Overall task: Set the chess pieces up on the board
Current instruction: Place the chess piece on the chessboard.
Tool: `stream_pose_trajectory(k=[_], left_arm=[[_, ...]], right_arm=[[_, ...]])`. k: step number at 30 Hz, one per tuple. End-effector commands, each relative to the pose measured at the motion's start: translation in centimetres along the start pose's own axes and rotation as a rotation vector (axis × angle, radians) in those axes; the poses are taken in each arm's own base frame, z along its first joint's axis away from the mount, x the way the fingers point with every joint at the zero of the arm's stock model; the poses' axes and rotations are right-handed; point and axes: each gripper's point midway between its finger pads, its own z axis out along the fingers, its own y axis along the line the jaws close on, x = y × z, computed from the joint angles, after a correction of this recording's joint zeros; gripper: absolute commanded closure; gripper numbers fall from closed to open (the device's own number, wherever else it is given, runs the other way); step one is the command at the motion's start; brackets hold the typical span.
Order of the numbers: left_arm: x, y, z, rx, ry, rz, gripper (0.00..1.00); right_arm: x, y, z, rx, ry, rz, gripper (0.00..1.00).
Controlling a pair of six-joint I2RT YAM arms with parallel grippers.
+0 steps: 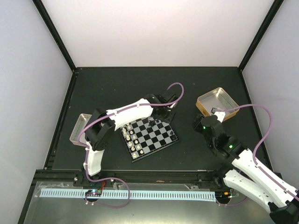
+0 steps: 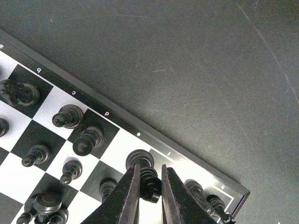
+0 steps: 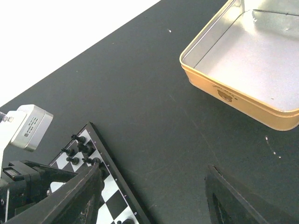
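Observation:
The board (image 1: 152, 140) lies in the middle of the mat, turned at an angle. Cream-white chess pieces (image 1: 131, 141) line its left side and black chess pieces (image 1: 162, 123) stand along its far right side. My left gripper (image 1: 156, 120) reaches over that black side. In the left wrist view the left gripper (image 2: 150, 170) is shut on a black piece (image 2: 149, 178) just above the back row of the board (image 2: 117, 110), near its edge. Other black pieces (image 2: 68, 116) stand on neighbouring squares. My right gripper (image 1: 206, 126) hovers over bare mat to the right of the board, and the right gripper (image 3: 154, 189) is open and holds nothing.
A gold tin (image 1: 217, 103) sits open at the back right, seen close as the gold tin (image 3: 233, 100) in the right wrist view. A silver-pink tray (image 1: 79, 129) lies left of the board, partly behind the left arm. Dark mat surrounds the board.

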Motion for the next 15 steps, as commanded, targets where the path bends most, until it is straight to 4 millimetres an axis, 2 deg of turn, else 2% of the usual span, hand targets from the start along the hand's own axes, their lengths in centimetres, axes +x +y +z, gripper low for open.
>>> stream_pose_trajectory(k=[1,15], left_arm=[[-0.2,-0.2,0.7,0.020,0.009,0.003,0.88],[0.8,1.5,2.2,-0.007,0.034,-0.021,0.88]], right_arm=[[-0.1,-0.8,0.4,0.038,-0.022,-0.013,0.39],[0.5,-0.4,1.0,0.035,0.005,-0.024,0.39]])
